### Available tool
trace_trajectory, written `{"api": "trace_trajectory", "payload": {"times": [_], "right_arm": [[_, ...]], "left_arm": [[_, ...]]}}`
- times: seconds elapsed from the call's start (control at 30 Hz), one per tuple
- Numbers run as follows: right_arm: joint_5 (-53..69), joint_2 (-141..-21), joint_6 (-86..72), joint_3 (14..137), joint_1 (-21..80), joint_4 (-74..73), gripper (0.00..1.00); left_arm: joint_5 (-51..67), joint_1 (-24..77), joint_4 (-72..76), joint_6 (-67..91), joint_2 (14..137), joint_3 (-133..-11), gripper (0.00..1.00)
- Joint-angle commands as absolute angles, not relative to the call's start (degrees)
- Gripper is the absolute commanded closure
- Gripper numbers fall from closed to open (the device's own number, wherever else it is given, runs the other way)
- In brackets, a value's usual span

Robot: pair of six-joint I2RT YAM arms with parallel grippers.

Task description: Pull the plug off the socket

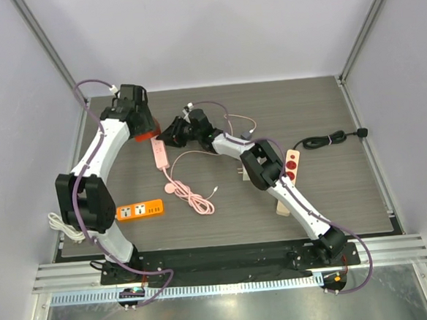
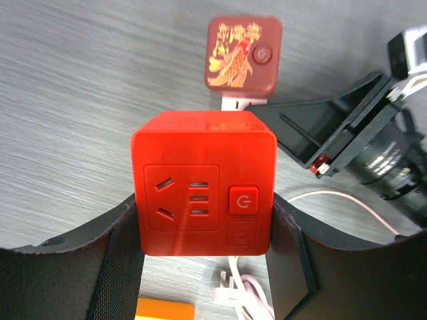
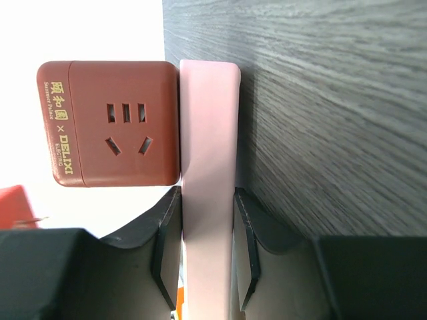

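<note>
One cube adapter sits on the far end of the pink strip [image 1: 159, 153], and another is held in the air above it. From above only the bright red cube [image 1: 144, 128] is plain, just beside that end, and both arms reach in to it.

In the left wrist view, the left fingers [image 2: 113, 267] are clenched on the two sides of the bright red cube, with its socket face and power button toward the camera. Beyond it the dark red cube [image 2: 243, 53], with a gold fish on it, stands against the pale edge of the pink strip. The bright red cube itself is off the strip.

In the right wrist view, the right fingers [image 3: 167, 248] grasp the pink strip by its broad faces. The dark red cube sits flat on the strip's face near its end, with no gap, so I judge it is plugged in.

The risks, as I see them: the left fingers hold the bright red cube and not the seated dark red one, so a further pull would separate nothing more: the bright red cube is already off the strip. A pull on the dark red one that is not straight off the strip's face could also bind the pins. Then the smooth strip may twist or slide out of the narrow right grasp.
</note>
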State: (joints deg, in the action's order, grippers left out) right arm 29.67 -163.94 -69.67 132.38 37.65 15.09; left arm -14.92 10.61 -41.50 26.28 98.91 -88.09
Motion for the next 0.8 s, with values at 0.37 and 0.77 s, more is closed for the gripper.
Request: {"api": "trace_trajectory", "payload": {"times": [0.37, 0.77], "right_arm": [[20.22, -164.89, -53.36, 136.49, 37.35, 2.03, 0.51], [18.19, -154.79, -43.60, 132.63, 34.81, -4.83, 0.20]], "left_arm": [[-14.77, 11.69, -37.53, 24.79, 95.62, -88.07, 1.00], [-12.84, 13.36, -36.92, 24.52, 96.33, -87.98, 1.00]]}}
